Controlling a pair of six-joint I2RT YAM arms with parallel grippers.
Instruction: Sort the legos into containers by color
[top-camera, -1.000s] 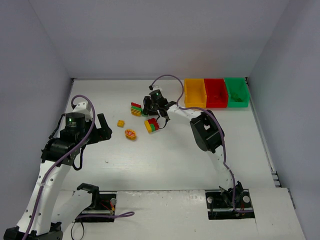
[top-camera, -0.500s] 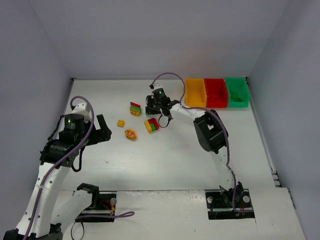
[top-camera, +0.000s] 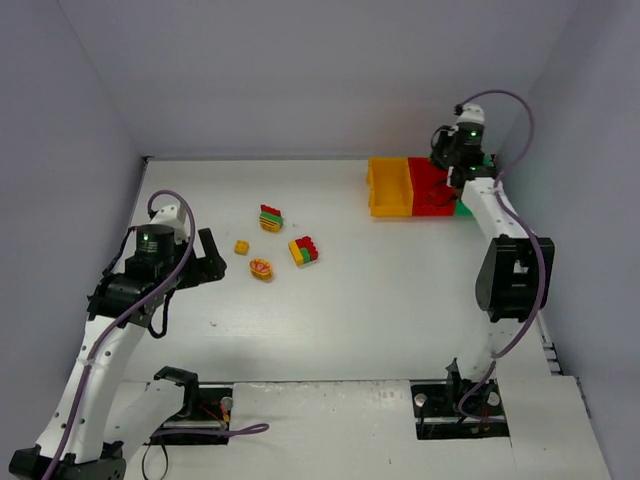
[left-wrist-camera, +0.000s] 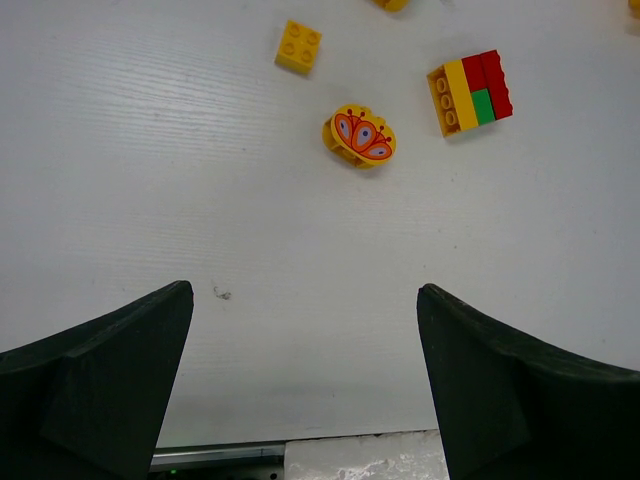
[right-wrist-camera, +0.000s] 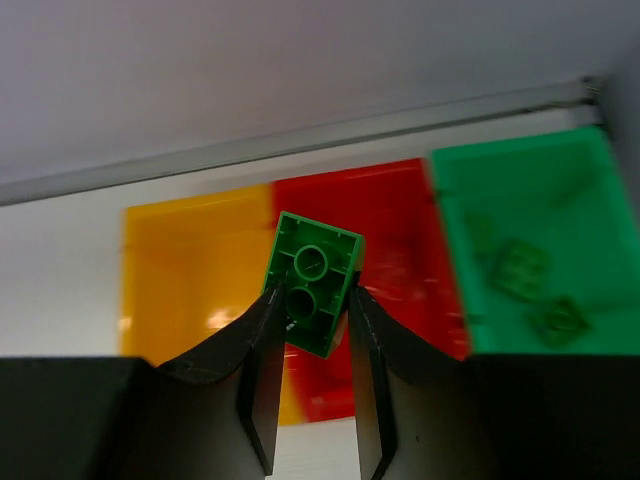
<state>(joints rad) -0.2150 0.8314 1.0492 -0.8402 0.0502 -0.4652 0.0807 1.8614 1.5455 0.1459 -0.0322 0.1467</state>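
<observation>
Near the red bin (right-wrist-camera: 400, 220), the right gripper (right-wrist-camera: 315, 300) pinches a green brick (right-wrist-camera: 313, 275); the next move should carry it toward three o'clock for release over the green bin (right-wrist-camera: 590, 230).

1. No words, numbers or brand marks can be read in any view.
2. The clearest printed mark is a picture on the round yellow brick (left-wrist-camera: 361, 137). It shows orange wing-like shapes with blue spots, and no letters can be made out in it.
</observation>
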